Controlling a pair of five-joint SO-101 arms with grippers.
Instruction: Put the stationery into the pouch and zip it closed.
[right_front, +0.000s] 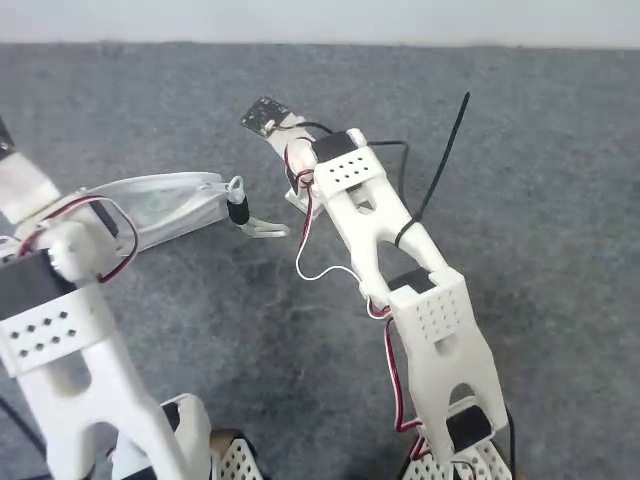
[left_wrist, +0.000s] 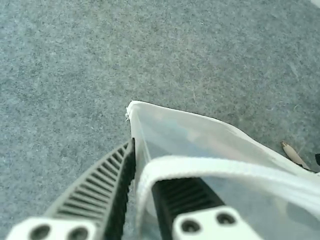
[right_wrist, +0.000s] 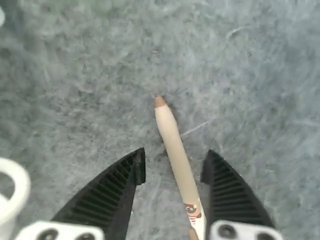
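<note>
On the grey carpeted table (right_front: 520, 150), left to right. Left arm: the left gripper (left_wrist: 142, 165) is clamped on one end of the translucent pouch (right_front: 170, 205), one ribbed finger (left_wrist: 102, 182) outside the wall and the other behind it, with the pouch's white zip band crossing over the inner finger. The pouch hangs from this grip and stretches rightward towards the middle of the table. Its far end carries a white zip-pull ring (right_front: 235, 185). Pale shapes show faintly through the wall in the left wrist view, but what they are cannot be told. Centre: a short black cylinder (right_front: 238, 210) sits just beside the pouch's right end, and a beige pencil (right_front: 270, 231) lies on the carpet next to it, outside the pouch. Right arm: it reaches in from the lower right. The right gripper (right_wrist: 176, 154) is spread open low over the carpet, its two ribbed fingers (right_wrist: 117, 187) standing on either side of the pencil's shaft. The shaft lies nearer one finger, gripped by neither. The pencil's brown tip points away from the gripper.
</note>
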